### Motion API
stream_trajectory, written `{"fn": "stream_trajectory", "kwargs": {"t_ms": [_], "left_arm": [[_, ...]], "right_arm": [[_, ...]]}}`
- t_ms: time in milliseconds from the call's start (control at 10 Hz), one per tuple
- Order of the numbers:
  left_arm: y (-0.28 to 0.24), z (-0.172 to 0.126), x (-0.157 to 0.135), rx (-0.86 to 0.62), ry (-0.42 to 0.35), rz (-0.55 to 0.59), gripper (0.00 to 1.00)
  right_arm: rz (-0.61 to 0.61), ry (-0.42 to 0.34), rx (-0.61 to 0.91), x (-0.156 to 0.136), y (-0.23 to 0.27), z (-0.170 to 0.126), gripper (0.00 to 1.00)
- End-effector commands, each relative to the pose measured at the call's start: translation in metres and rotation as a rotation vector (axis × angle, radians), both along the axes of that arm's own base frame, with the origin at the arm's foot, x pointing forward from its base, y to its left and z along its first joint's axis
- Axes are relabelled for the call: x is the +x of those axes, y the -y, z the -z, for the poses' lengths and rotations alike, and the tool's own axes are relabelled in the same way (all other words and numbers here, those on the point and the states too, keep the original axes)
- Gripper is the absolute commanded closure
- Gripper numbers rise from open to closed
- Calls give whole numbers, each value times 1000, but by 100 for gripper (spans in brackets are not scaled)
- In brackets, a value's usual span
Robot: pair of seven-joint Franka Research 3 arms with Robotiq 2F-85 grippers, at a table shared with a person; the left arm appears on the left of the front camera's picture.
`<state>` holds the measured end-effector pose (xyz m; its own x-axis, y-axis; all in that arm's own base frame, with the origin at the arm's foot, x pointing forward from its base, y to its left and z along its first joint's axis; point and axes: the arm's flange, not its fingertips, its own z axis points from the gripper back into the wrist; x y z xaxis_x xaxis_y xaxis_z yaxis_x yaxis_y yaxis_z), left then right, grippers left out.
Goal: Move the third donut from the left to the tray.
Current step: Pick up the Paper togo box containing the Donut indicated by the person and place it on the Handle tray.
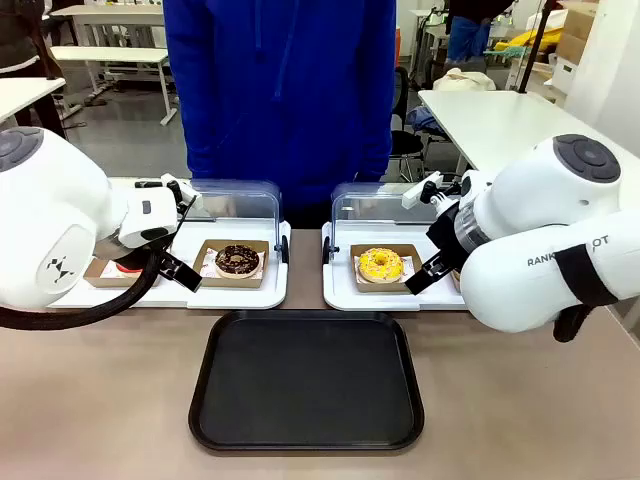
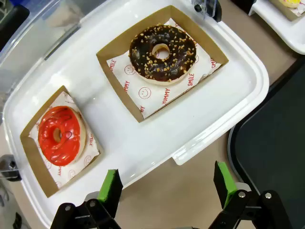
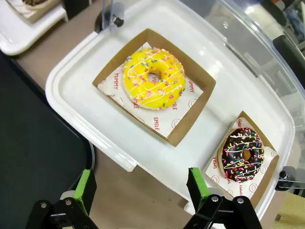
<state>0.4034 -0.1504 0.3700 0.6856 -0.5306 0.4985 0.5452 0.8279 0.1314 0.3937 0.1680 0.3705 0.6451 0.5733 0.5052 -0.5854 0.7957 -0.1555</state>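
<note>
Yellow donut (image 3: 153,78) sitting in its brown cardboard holder (image 3: 193,114) on the right display tray (image 3: 76,95), which is lying toward the far right of the desk (image 1: 100,400). Holder resting at that display tray's left end. A sprinkled chocolate donut (image 3: 245,154) is occupying the right end in its own holder, apart from the yellow one.

Right gripper (image 3: 140,188) hovering over the desk just at this display tray's near rim. Jaws standing wide apart, green pads (image 3: 86,187) grasping nothing. Yellow donut lying beyond the fingertips, untouched.

Left gripper (image 2: 167,187) hanging released over the near rim of the left display tray (image 2: 209,109), at the desk's far left, also gripping nothing. That tray is carrying a nut-topped chocolate donut (image 2: 162,52) at its right end and a red-iced donut (image 2: 60,135) at its left end, each in a cardboard holder.

Black tray (image 1: 306,380) lying at the middle of the desk's near edge, just in front of the gap between the two display trays.

Clear lids (image 1: 235,200) standing up along the display trays' far edges. Person in a blue top (image 1: 280,90) standing at the desk's far edge behind them.
</note>
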Motion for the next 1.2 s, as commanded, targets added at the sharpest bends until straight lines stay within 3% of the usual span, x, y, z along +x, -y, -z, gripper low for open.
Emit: {"fn": "stream_trajectory", "kwargs": {"t_ms": [0, 900, 1100], "left_arm": [[0, 0, 0, 0, 0, 0, 0], [0, 0, 0, 0, 0, 0, 0], [-15, -56, -4, -78, 10, 72, 0]], "right_arm": [[0, 0, 0, 0, 0, 0, 0], [-2, 1, -2, 0, 0, 0, 0], [-35, 23, 131, 3, 25, -73, 0]]}}
